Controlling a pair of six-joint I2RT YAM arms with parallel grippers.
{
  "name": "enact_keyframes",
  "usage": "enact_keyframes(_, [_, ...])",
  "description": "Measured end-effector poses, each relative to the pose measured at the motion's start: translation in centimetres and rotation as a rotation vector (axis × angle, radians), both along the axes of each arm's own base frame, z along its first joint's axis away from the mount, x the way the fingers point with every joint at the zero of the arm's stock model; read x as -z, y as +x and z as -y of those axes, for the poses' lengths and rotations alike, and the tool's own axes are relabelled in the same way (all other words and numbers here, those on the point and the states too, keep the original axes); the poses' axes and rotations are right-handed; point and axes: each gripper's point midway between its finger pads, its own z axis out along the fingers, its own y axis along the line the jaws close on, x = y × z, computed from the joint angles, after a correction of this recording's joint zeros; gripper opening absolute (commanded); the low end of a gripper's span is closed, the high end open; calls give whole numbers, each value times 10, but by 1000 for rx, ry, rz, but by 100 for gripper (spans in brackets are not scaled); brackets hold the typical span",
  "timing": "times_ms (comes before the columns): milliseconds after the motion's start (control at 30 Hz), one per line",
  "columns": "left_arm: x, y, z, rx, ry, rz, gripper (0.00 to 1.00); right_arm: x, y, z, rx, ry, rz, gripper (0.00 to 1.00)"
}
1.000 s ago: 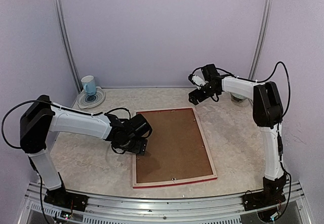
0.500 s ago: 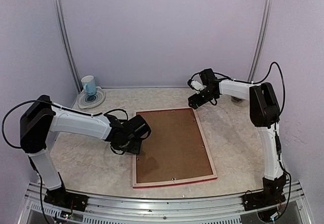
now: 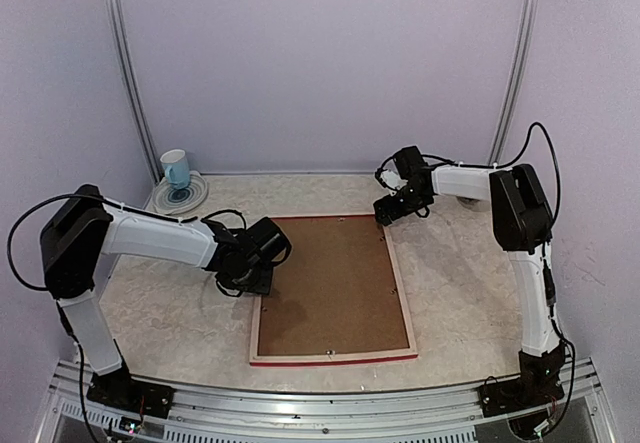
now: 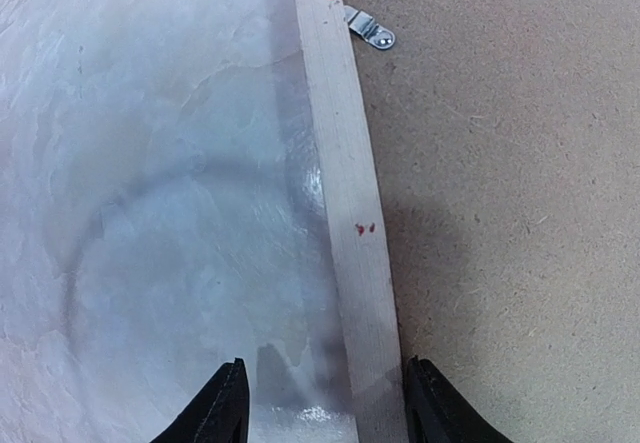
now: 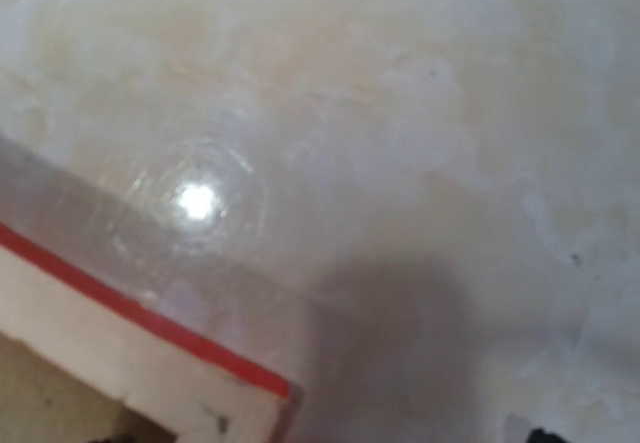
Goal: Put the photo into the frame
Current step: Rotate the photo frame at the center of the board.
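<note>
**Top external.**
- Left gripper (image 3: 255, 281): low at the left rail of the frame (image 3: 403, 283), about halfway along it.
- Right gripper (image 3: 386, 213): at the frame's far right corner, jaws apart, nothing between them.
- Frame: flat at mid counter (image 3: 150, 303) between the two arms. It lies back up, with the brown backing board (image 3: 335, 283) filling it and a red edge along the near side.
- Photo: not in view. It cannot be told whether it lies under the board.
- Mug (image 3: 174, 168) on a saucer (image 3: 183, 199): far left corner, well apart from the work.

**Left wrist.**
- Jaws partly apart, straddling the pale wood rail. One fingertip (image 4: 225, 408) is over the counter, clear of the wood. The other is just inside the rail, over the board. No clamp is evident.
- A glossy strip runs along the rail's outer side; what it is cannot be told.
- Metal clip (image 4: 370, 31): on the board, near the rail's inner edge.

**Right wrist.**
- Shows the frame's corner, pale wood with a red line, low and left over bare counter. Only a sliver of finger shows at the bottom edge.

**Step, judged.** Taking hold of the frame, with the board not yet lifted out.

**Next move, judged.** The left jaws need to seat squarely on the narrow rail. The right gripper should meet the corner without pushing the frame askew. The clip will have to be turned before the board can come free.
</note>
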Motion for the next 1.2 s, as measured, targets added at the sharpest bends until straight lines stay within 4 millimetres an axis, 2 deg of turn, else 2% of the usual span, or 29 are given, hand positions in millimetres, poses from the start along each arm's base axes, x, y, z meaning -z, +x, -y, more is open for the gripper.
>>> enact_keyframes(233, [3,17,-5,-12,31,18,54,-1,0,5,56,-8,8,88])
enact_keyframes(500, [1,52,-18,-65,53,46,55,0,-4,13,133,-12,-2,87])
enact_keyframes(733, [-7,89,-22,-95,74,75,57,0,-16,24,193,-37,-20,85])
enact_keyframes(867, [-21,122,-18,-116,67,123,60,-1,-27,29,208,-63,-40,84])
enact_keyframes(1067, [-44,165,-8,-136,42,187,68,-2,-51,33,202,-109,-96,85])
enact_keyframes(1200, [-54,163,-4,-124,30,195,81,-6,-58,28,157,-125,-112,85])
